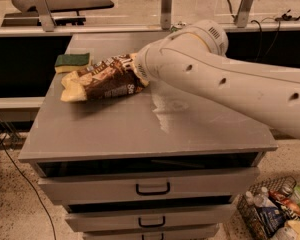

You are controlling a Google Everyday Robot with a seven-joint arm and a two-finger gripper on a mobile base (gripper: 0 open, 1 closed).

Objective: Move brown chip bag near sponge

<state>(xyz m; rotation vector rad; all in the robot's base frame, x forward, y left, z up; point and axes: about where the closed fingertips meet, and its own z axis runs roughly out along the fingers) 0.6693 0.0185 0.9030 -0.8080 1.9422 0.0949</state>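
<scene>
Grey cabinet top [140,134]: brown chip bag [102,80] is held just beside sponge [72,61]. The gripper [137,75] sits at the bag's right end, and its opening cannot be told.

warm, dim indoor light, cast from above. a pale glare patch is seen on the cabinet top [166,110] below the arm [215,79]. a soft shadow is thrown in front of the brown chip bag [102,81]. gripper [138,75], at the bag's right end, is shaded by the arm.

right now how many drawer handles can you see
3: top drawer handle, second drawer handle below it, third handle cut by the bottom edge; more may hide lower. The gripper is at the brown chip bag's right end.
</scene>
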